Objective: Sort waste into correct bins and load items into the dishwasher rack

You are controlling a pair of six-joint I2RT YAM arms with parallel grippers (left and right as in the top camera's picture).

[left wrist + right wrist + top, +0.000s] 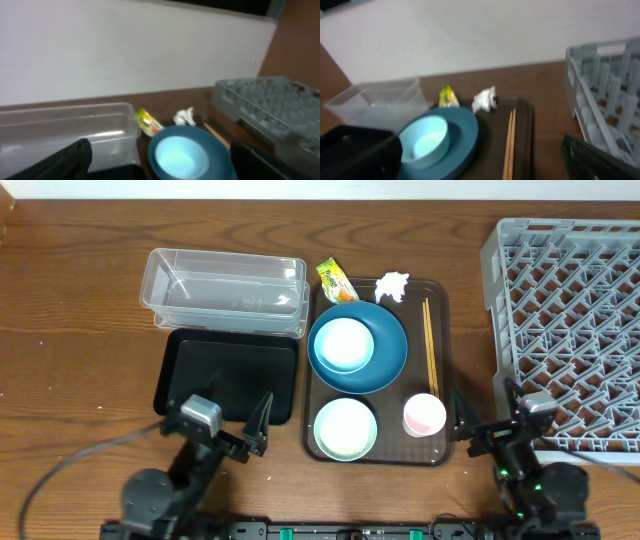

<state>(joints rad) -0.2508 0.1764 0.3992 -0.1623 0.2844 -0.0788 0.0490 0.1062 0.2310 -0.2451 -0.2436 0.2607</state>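
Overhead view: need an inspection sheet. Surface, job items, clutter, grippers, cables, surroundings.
Surface: wooden table; a few white specks, too small to identify.
Job's things: clear tub and black tray look empty, one behind the other. Rack on the right, nothing in its visible part. On the brown serving tray: light blue bowl on blue plate, pale bowl, pink cup, chopsticks, tissue; wrapper at its far left corner.
Clutter: nothing seen.
Grippers: left gripper and right gripper open, holding nothing.
Cables: grey cable loops beside the left arm.
Surroundings: pale wall behind the table.
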